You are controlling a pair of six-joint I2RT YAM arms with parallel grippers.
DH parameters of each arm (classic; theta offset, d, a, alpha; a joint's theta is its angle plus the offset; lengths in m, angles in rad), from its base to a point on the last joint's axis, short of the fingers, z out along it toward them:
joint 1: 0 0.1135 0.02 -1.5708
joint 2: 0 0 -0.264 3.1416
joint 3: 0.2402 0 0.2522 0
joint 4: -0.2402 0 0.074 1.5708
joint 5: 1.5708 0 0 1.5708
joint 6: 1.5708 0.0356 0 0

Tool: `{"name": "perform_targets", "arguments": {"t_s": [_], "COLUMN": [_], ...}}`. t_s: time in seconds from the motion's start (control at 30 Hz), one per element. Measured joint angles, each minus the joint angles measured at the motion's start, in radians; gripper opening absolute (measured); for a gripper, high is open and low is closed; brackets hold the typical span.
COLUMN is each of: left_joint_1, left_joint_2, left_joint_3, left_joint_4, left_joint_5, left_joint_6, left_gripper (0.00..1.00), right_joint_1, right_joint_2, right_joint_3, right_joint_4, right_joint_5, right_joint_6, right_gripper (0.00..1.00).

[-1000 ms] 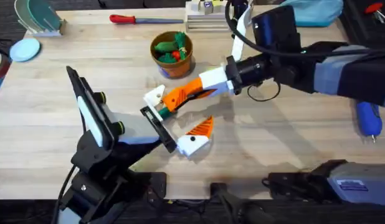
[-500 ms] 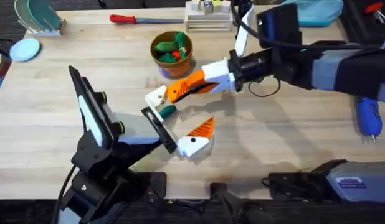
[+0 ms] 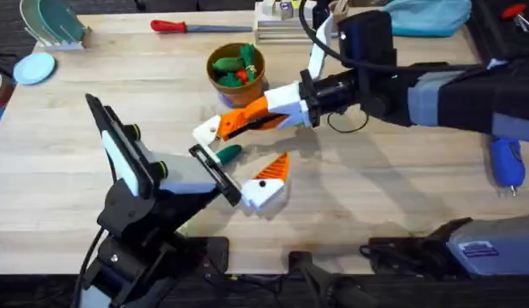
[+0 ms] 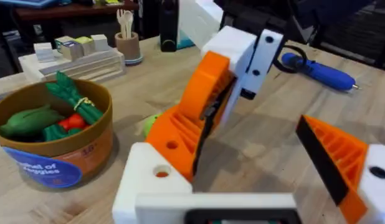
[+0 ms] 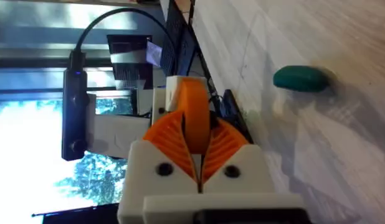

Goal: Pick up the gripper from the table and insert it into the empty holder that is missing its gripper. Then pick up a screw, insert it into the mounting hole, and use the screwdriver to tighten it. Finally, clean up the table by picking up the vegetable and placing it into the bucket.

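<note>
1. The right arm has swung slightly toward the bucket (image 3: 239,92) over the last second. Its right gripper (image 3: 234,127) now lies just below the bucket's wall in the overhead view, closer than before.
2. The left arm has shifted a little to the left. Its left gripper (image 3: 240,152) sits below the bucket with its jaws spread wide apart. One jaw carries an orange ribbed pad (image 3: 275,168) and is the one farther from the bucket.
3. The bucket stands upright, with green and red toy vegetables showing above its rim.
4. The screwdriver (image 3: 506,162) lies flat, well apart from the bucket, far off to its right near the table edge.
5. The red-handled screwdriver (image 3: 175,26) lies beyond the bucket and to its left.
6. The holder (image 3: 208,130) is the left gripper's bare white jaw. It lies just below the bucket and slightly left, with a small hole in its face. In the left wrist view the right gripper's orange tip comes down right at it.
7. The vegetable (image 3: 228,154) lies on the table below the bucket, between the left gripper's two jaws. It is less covered by the right gripper than a second ago.
8. The gripper (image 5: 194,118), an orange wedge, is pinched between the right gripper's ribbed pads, which are clamped on it. It sits close below the bucket.
</note>
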Motion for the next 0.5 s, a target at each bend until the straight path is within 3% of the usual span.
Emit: {"name": "perform_targets", "arguments": {"t_s": [0.27, 0.5], "left_joint_1": [0.005, 0.002], "left_joint_2": [0.000, 0.000], "left_joint_3": [0.000, 0.000], "left_joint_4": [-0.001, 0.002], "left_joint_5": [-0.014, 0.039], "left_joint_6": [-0.004, -0.008], "left_gripper": [0.993, 0.993], "right_joint_1": [0.037, 0.076], "right_joint_2": [0.000, 0.000], "right_joint_3": [0.000, 0.000], "right_joint_4": [0.008, 0.010], "right_joint_5": [0.026, 0.031], "right_joint_6": [0.012, 0.004], "right_gripper": [0.008, 0.008]}}
